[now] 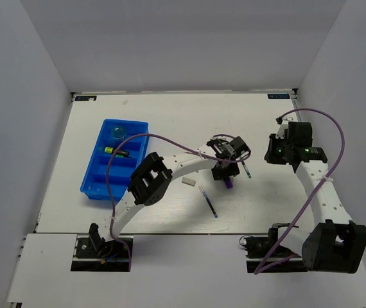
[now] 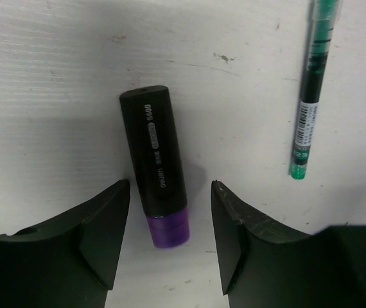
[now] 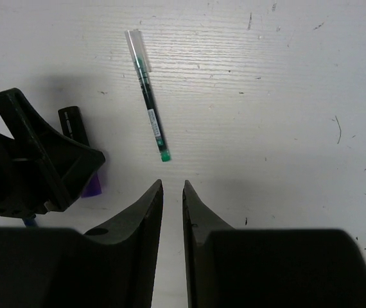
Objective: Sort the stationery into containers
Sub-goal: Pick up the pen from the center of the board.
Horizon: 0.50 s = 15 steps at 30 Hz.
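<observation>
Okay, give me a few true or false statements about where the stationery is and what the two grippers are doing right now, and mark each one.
1. The left gripper is open, one finger on each side of the purple-capped highlighter. True.
2. That highlighter is already in the blue tray. False: it lies on the table.
3. The right gripper holds the green pen. False: the pen lies on the table ahead of it, and the nearly closed gripper holds nothing.
4. A teal jar sits in the tray's far end compartment. True.
</observation>
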### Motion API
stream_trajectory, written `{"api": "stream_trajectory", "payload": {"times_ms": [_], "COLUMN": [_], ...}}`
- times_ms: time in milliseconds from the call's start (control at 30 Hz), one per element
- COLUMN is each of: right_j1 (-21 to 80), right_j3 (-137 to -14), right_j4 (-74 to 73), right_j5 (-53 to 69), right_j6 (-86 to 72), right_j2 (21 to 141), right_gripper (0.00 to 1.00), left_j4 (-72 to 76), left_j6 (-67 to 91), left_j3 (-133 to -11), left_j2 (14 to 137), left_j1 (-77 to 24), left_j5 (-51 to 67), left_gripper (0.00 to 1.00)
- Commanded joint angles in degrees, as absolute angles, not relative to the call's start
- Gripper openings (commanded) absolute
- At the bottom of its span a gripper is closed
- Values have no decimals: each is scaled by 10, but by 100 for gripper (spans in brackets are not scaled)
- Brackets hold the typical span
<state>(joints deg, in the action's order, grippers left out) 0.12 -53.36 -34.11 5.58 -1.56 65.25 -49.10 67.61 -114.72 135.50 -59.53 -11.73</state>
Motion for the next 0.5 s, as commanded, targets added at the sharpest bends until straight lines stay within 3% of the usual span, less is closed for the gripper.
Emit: {"api": "stream_trajectory", "payload": {"times_ms": [0, 233, 467], "right_j1": [-19, -40, -57], "right_j3": [-528, -527, -524], "right_j4": [-326, -326, -323], "right_j5": [84, 107, 132], "right_j6": [-25, -34, -40], "right_j2": [637, 619, 603], "right_gripper": [22, 22, 22], "left_j4": [-543, -636, -687], "left_j6": [709, 694, 668], "left_j3": [-1180, -1213, -1153], "left_j2": [1375, 1395, 1359], "left_j1": [-599, -595, -581], "left_j5": [-90, -59, -67], "left_gripper": [62, 59, 59]}}
